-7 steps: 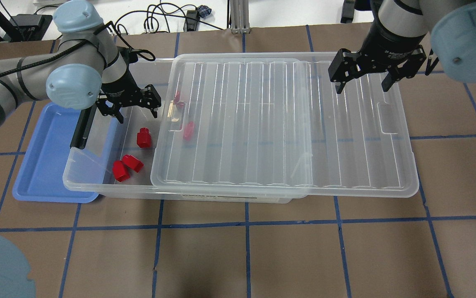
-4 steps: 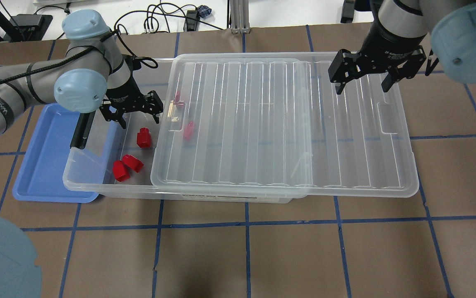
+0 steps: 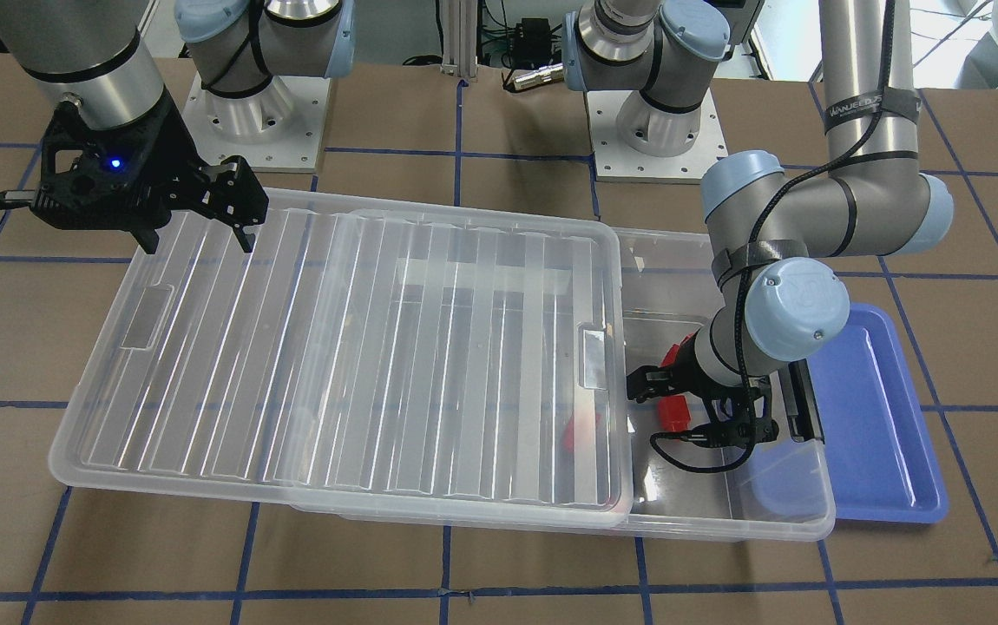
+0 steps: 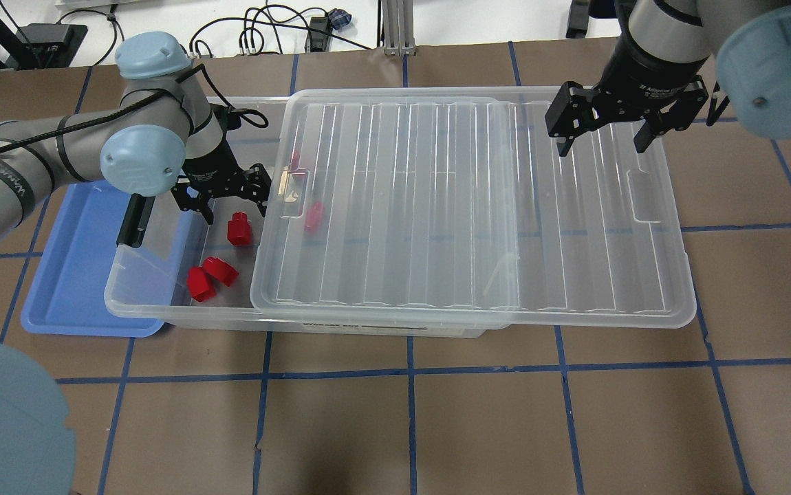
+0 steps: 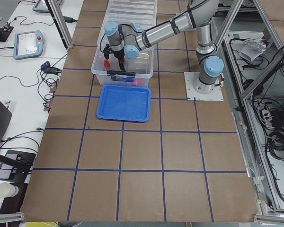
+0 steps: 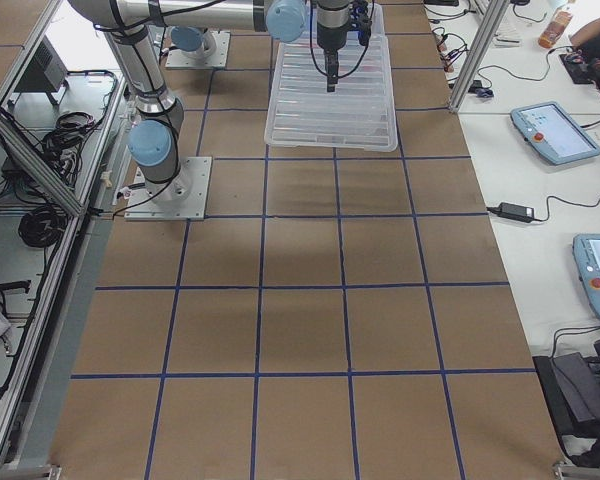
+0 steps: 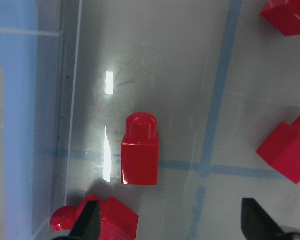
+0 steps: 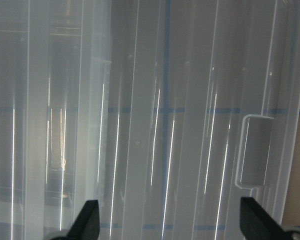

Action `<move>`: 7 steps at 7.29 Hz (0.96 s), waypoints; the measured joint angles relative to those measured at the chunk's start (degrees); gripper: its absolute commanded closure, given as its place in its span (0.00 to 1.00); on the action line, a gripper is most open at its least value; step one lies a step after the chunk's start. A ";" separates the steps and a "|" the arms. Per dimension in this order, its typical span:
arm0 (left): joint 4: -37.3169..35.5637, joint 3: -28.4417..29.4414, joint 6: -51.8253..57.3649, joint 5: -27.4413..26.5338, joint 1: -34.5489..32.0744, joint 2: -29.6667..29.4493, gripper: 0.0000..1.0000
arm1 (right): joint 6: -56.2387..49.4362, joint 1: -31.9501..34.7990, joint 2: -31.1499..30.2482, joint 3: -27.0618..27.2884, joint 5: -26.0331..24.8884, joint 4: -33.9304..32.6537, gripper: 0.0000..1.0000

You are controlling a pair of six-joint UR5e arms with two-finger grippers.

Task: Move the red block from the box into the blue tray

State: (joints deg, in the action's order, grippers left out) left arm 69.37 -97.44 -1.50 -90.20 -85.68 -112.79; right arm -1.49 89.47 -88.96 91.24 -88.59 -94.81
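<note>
Red block (image 7: 140, 155): lies flat on the floor of the box (image 4: 161, 313), in its uncovered end, beneath the left gripper (image 4: 236, 208) and within the span of its jaws. These jaws stand wide and touch nothing. Two further red blocks (image 4: 210, 278) lie against each other on the robot's side of the jaws. Two more (image 4: 313, 216) show pale through the lid (image 4: 471, 206), just past the jaws on the side away from the blue tray (image 4: 72, 275).

The lid sits offset, covering most of the box and overhanging its other end. There the right gripper (image 4: 603, 146) hangs above the lid, jaws wide and empty.

The tray rests on the counter (image 4: 437, 426) just outside the left jaws, beside the box's black latch bar (image 4: 131, 220).
</note>
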 measured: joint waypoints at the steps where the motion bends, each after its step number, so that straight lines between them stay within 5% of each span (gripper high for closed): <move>1: -0.26 -0.49 1.29 -0.01 0.64 -0.06 0.00 | 0.00 0.00 -0.01 -0.01 0.00 0.01 0.00; 6: -10.34 -6.97 2.35 0.01 1.25 -0.99 0.00 | 0.00 0.00 -0.07 -0.01 0.00 0.06 0.00; 7: -13.66 -8.07 3.60 0.02 1.27 -1.48 0.15 | 0.00 0.00 -0.07 -0.01 0.00 0.06 0.00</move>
State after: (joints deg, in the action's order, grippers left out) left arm 55.71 -105.51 2.10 -90.18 -84.41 -114.27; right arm -1.49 89.47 -89.03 91.23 -88.60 -94.75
